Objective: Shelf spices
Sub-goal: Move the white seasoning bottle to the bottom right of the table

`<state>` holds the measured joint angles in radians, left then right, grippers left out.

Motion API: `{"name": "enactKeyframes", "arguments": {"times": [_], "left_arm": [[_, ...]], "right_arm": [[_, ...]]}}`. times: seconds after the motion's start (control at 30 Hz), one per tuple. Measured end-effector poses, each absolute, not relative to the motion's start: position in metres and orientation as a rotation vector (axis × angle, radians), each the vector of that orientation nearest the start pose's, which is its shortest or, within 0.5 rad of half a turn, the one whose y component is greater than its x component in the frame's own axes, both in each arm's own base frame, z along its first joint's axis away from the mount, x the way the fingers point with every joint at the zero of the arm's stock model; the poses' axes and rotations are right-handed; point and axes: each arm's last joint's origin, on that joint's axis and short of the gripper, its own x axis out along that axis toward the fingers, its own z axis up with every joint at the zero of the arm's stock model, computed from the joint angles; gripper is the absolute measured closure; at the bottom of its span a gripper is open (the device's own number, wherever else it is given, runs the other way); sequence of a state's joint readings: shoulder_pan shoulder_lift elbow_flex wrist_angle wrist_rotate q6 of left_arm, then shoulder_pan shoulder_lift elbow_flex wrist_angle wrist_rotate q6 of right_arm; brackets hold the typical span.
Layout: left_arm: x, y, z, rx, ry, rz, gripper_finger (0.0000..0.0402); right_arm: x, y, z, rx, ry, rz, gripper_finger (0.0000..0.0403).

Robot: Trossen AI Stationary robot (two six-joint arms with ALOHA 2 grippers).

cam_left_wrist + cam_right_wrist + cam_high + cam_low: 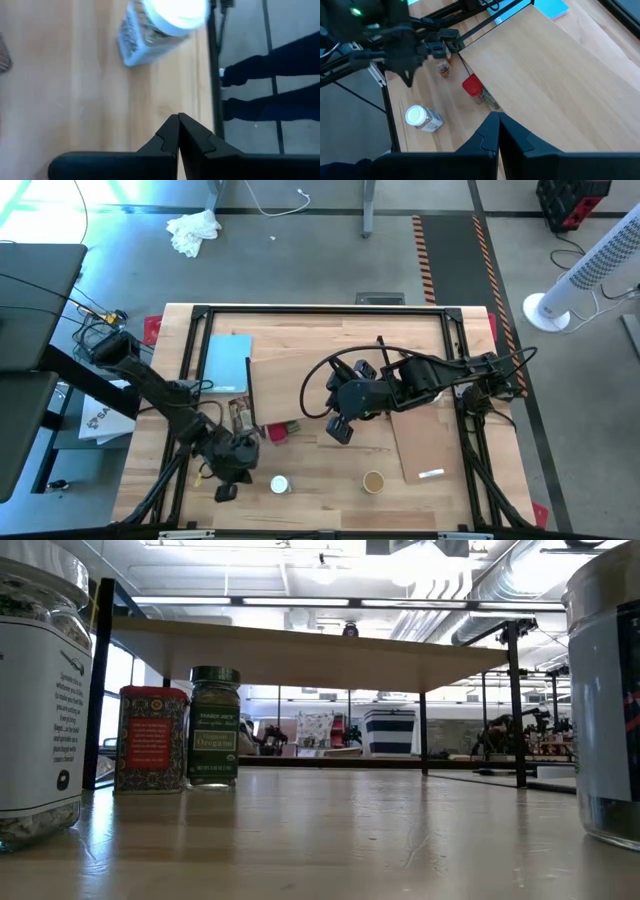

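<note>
Under shelf (300, 650): red-topped tin (151, 738), green-lidded jar (214, 727).

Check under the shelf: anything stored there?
Under the shelf, near one end, stand a red-topped tin and a green-topped jar. The rest underneath is bare tabletop. From above, the tin's red top and part of the jar show past the plank's edge.
</note>
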<state>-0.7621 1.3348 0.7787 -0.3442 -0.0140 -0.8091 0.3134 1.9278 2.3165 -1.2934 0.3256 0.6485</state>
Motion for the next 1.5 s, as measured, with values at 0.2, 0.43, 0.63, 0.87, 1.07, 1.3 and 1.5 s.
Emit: {"name": "enactKeyframes", "arguments": {"times": [0.2,0.43,0.63,0.87,1.07,1.3,1.5], "left_arm": [[0.179,-0.189,0.215,-0.295,0.986,-0.328,0.0401],[0.183,-0.199,0.190,-0.122,1.041,-0.353,0.0401],[0.200,-0.207,0.169,-0.134,0.998,-0.278,0.0402],[0.220,-0.212,0.155,-0.210,0.940,-0.180,0.0402],[0.247,-0.227,0.153,-0.167,0.871,-0.235,0.0401],[0.286,-0.221,0.159,-0.091,0.779,-0.151,0.0401],[0.322,-0.198,0.174,-0.064,0.650,-0.140,0.0402]], "right_arm": [[0.360,0.107,0.424,0.302,0.815,-0.276,0.0403],[0.360,0.105,0.424,0.306,0.826,-0.266,0.0403],[0.360,0.105,0.424,0.306,0.831,-0.263,0.0403],[0.359,0.106,0.424,0.314,0.842,-0.245,0.0403],[0.359,0.106,0.423,0.315,0.845,-0.243,0.0403],[0.359,0.107,0.423,0.318,0.850,-0.233,0.0403],[0.359,0.108,0.423,0.332,0.865,-0.203,0.0403]]}}
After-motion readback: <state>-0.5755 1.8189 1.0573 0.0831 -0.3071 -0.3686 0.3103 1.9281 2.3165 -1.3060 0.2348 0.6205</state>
